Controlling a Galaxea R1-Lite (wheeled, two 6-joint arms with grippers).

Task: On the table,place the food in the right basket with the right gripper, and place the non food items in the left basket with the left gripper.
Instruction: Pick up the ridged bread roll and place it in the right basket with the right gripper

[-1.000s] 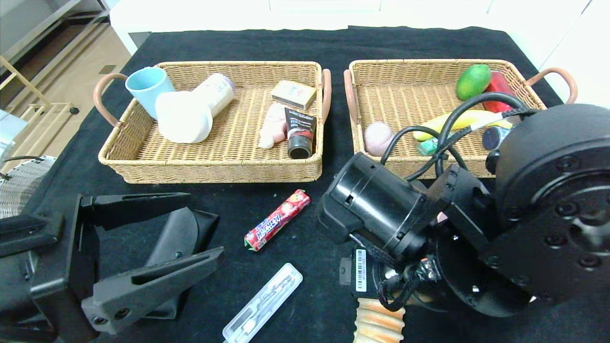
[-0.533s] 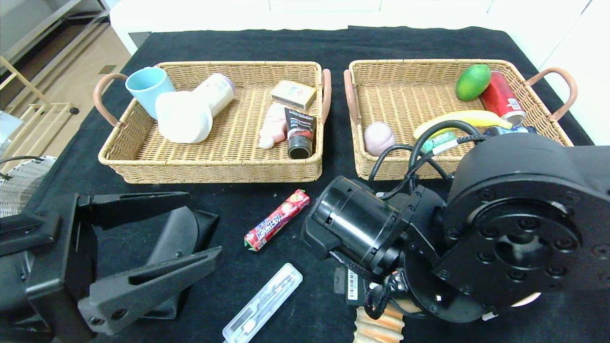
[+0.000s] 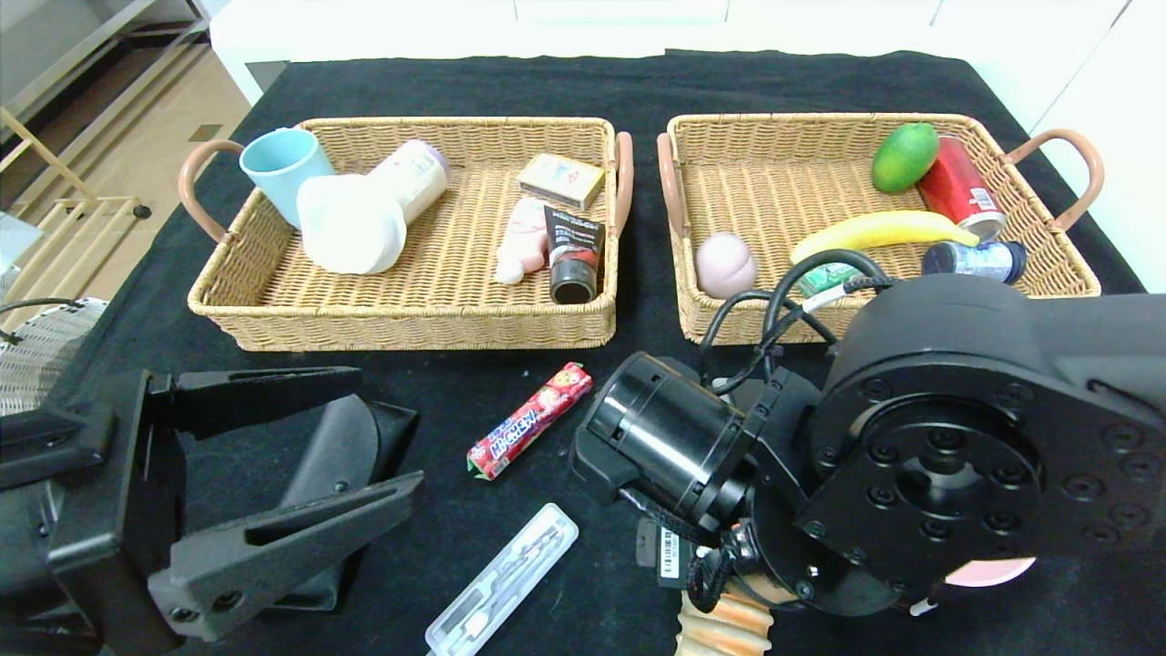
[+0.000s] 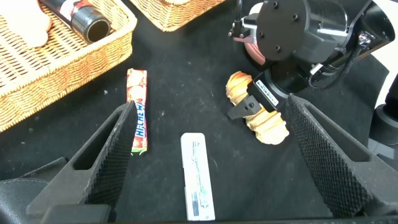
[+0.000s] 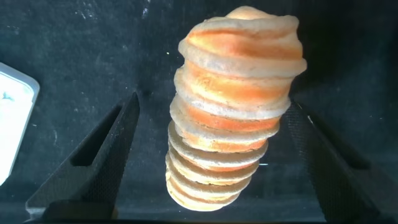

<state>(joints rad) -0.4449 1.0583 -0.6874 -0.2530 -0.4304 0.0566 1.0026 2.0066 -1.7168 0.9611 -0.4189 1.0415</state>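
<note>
While R gripper (image 5: 211, 162) straddles bread loaf (image 5: 231, 106) at table's 6 o'clock, jaws wide, nothing held: centre, then close mid-loaf.

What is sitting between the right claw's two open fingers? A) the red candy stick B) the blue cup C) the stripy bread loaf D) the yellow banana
C: the right wrist view shows the bread loaf lying on the black table between the right claw's open fingers, which stand apart from it on both sides.
</note>
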